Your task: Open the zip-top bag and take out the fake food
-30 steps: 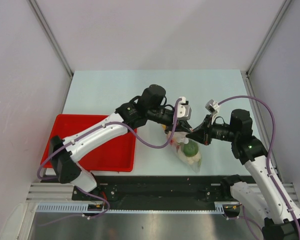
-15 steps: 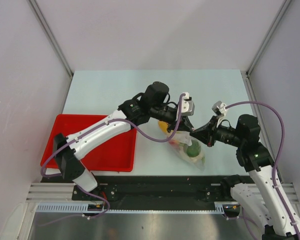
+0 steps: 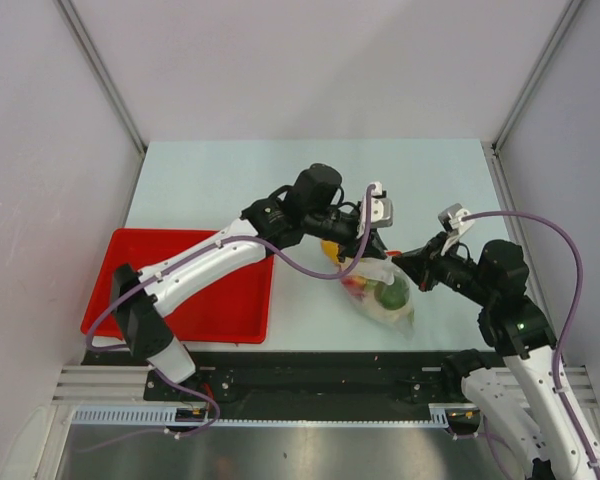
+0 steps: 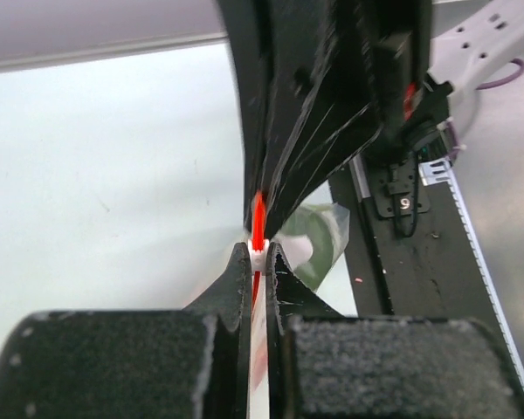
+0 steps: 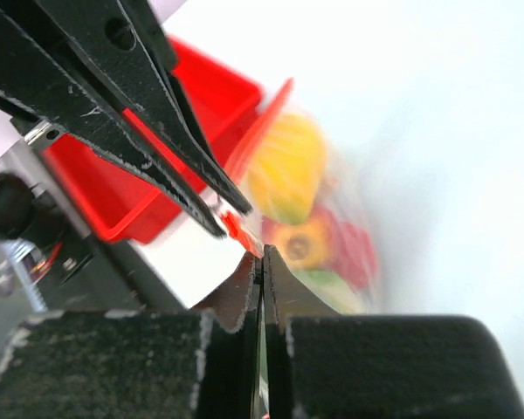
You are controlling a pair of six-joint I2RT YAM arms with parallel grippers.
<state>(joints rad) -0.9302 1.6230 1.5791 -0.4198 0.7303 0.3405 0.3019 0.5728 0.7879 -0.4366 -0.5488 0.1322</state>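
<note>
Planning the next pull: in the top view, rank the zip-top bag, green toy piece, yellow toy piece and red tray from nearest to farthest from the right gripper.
1. zip-top bag, pinched in the right gripper.
2. green toy piece, just below it.
3. yellow toy piece, further left.
4. red tray, far left.

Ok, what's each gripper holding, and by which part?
The zip-top bag: left gripper and right gripper both have jaws shut on its red zip strip.
</note>
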